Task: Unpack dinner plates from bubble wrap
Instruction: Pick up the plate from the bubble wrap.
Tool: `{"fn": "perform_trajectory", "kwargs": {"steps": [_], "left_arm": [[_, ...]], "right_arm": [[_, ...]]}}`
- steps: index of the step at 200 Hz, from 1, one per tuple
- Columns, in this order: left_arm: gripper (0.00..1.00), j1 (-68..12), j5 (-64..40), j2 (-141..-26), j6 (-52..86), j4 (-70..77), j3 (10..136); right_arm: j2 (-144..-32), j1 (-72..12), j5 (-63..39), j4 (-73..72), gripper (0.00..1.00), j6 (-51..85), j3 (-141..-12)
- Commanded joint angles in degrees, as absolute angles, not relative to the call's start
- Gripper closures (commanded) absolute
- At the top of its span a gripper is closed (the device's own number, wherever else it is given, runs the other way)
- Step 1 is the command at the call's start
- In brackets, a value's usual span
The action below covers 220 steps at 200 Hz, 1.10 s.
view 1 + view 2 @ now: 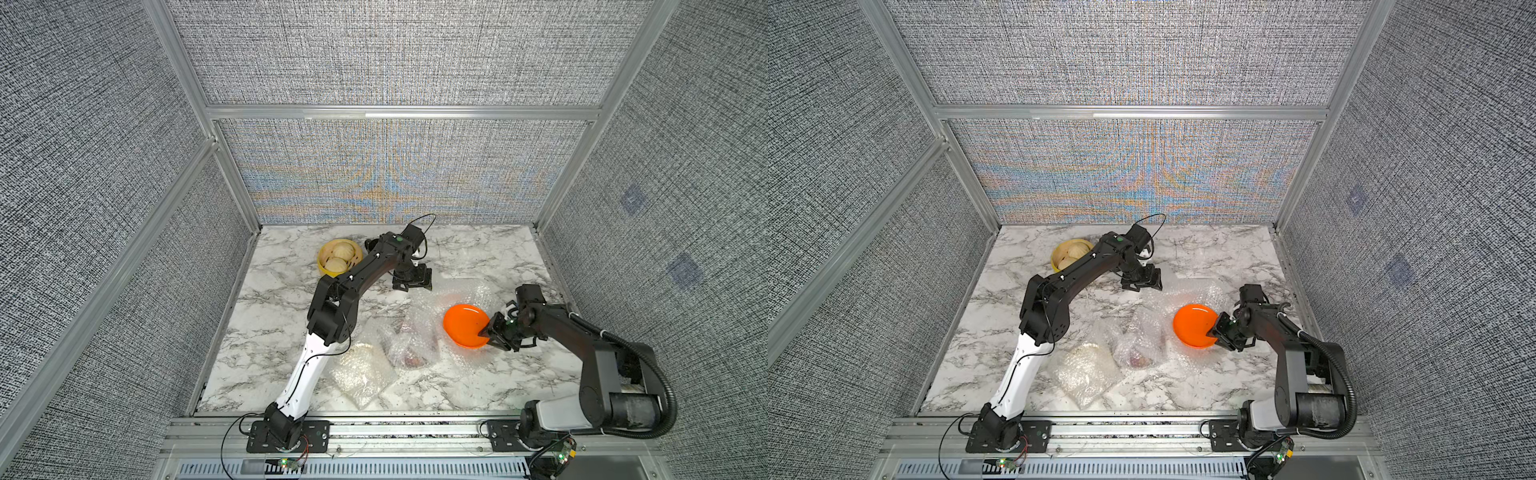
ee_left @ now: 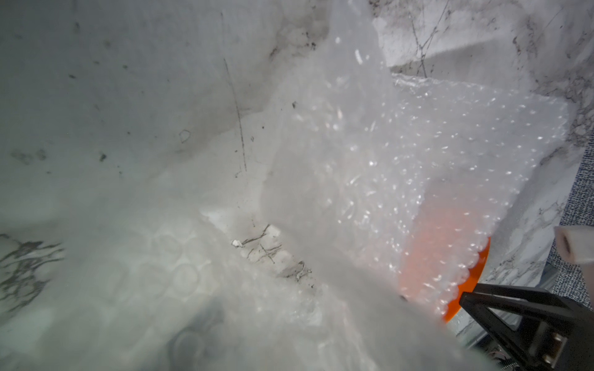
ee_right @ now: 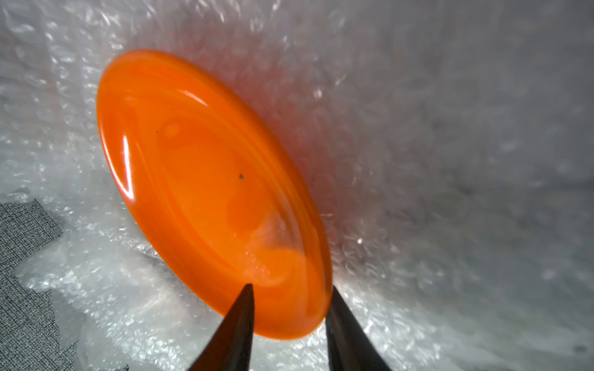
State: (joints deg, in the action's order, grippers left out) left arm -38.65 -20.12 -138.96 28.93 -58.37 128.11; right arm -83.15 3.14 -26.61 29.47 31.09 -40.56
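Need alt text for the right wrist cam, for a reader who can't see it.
Close-up of a glossy orange plate, tilted, against crumpled bubble wrap that fills most of the frame. The right gripper has its two dark fingers straddling the plate's nearest rim, one across its face and one behind it; whether they are clamped is unclear.
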Motion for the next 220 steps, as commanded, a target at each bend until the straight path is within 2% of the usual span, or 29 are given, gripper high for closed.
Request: {"fn": "perform_trajectory", "kwargs": {"steps": [1,22,83,155,220], "left_arm": [[0.18,-38.7,-20.8,-139.2,28.3,-59.1,128.2],[0.18,-38.7,-21.0,-139.3,28.2,-59.1,128.4],[0.19,-38.7,-20.9,-140.0,27.6,-60.6,129.9],[0.19,-38.7,-20.7,-140.5,27.3,-61.4,131.5],[0.19,-38.6,-20.7,-140.2,26.7,-62.2,131.6]], "right_arm": [[-84.8,3.4,-26.9,26.7,0.62,31.7,-41.1],[-86.4,3.5,-27.1,25.3,0.64,31.9,-41.1],[-87.2,3.6,-26.5,23.7,0.89,32.2,-40.7],[-78.0,4.3,-24.2,31.6,0.97,30.1,-44.6],[-77.5,9.4,-25.9,33.4,0.99,29.6,-50.7]]}}
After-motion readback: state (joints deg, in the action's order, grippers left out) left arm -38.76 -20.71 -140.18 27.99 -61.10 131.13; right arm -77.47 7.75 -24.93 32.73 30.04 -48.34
